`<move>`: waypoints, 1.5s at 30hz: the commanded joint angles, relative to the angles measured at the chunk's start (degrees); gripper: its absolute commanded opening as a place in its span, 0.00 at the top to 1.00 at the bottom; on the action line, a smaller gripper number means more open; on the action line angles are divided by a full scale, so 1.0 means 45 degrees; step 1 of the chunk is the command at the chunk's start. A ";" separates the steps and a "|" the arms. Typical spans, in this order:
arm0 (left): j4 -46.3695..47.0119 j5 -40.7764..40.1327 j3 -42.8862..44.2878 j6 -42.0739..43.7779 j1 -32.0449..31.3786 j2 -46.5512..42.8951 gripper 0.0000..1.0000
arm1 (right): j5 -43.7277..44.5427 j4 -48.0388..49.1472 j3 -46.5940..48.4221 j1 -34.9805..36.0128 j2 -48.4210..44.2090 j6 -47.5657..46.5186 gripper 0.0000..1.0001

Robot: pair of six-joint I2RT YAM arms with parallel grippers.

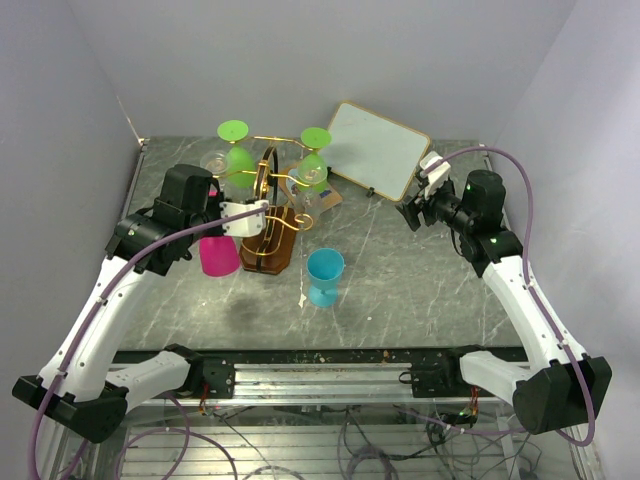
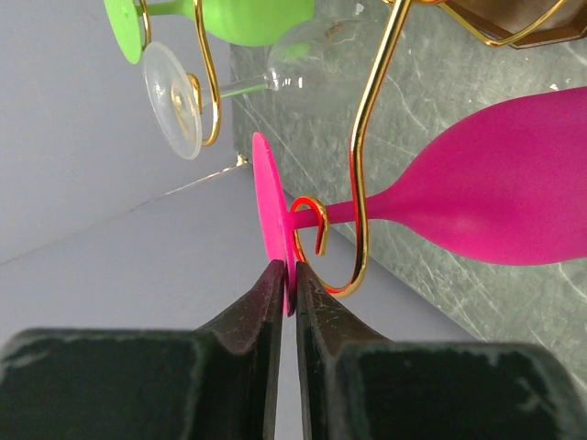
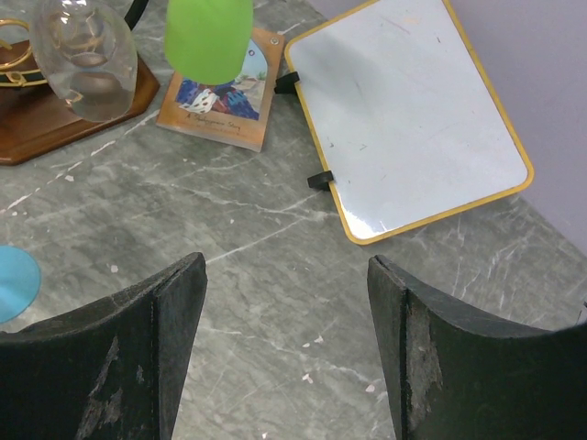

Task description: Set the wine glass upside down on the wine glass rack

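Observation:
A pink wine glass (image 2: 495, 202) hangs bowl-down from a scroll arm (image 2: 362, 183) of the gold wire wine glass rack (image 1: 268, 225). Its stem rests in the curled hook, and its round foot (image 2: 272, 220) sits edge-on above the curl. My left gripper (image 2: 291, 275) is shut on the rim of that foot, its two fingertips close on either side. From above, the pink wine glass (image 1: 218, 255) hangs at the rack's left side beside the left gripper (image 1: 245, 218). My right gripper (image 3: 286, 266) is open and holds nothing, hovering over bare table to the right of the rack.
Two green glasses (image 1: 238, 150) (image 1: 315, 150) and two clear glasses (image 2: 174, 101) hang on other rack arms. A blue glass (image 1: 324, 277) stands on the table in front of the rack. A white tilted board (image 1: 378, 148) and a small picture card (image 3: 220, 96) sit at the back right.

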 commanded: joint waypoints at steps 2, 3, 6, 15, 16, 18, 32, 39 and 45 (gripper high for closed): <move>-0.0304 0.0373 0.0053 -0.0172 -0.0111 -0.0233 0.78 | -0.0084 0.0316 -0.0186 -0.0083 -0.0015 -0.0113 0.29; -0.0328 0.0356 0.0072 -0.0182 -0.0111 -0.0225 0.77 | -0.0085 0.0316 -0.0197 -0.0087 -0.0027 -0.0115 0.29; -0.0409 0.0339 0.0075 -0.0195 -0.0108 -0.0309 0.73 | -0.0080 0.0316 -0.0196 -0.0099 -0.0031 -0.0135 0.29; -0.0557 0.0256 -0.0140 -0.0163 -0.0106 -0.0582 0.64 | -0.0142 0.0297 -0.0167 -0.0152 0.0007 -0.0075 0.29; -0.0586 0.0270 -0.0123 -0.0171 -0.0101 -0.0608 0.64 | -0.0144 0.0297 -0.0164 -0.0139 0.0030 -0.0074 0.29; -0.0655 0.0347 -0.0041 -0.0224 -0.0111 -0.0643 0.62 | -0.0144 0.0297 -0.0167 -0.0156 0.0036 -0.0080 0.29; -0.1985 0.3166 0.1395 -0.0880 -0.0101 -0.1316 0.39 | -0.1039 0.0033 0.0000 -0.0313 -0.0015 -0.0016 0.28; -0.0990 0.4489 0.1445 -0.2505 0.0168 -0.1616 0.23 | -0.3631 -0.0748 0.0317 -0.0303 -0.0038 -0.0122 0.28; 0.0863 0.4505 0.1442 -0.5051 0.0648 -0.1402 0.06 | -0.4636 -0.0907 0.0324 0.0443 0.0397 0.0279 0.29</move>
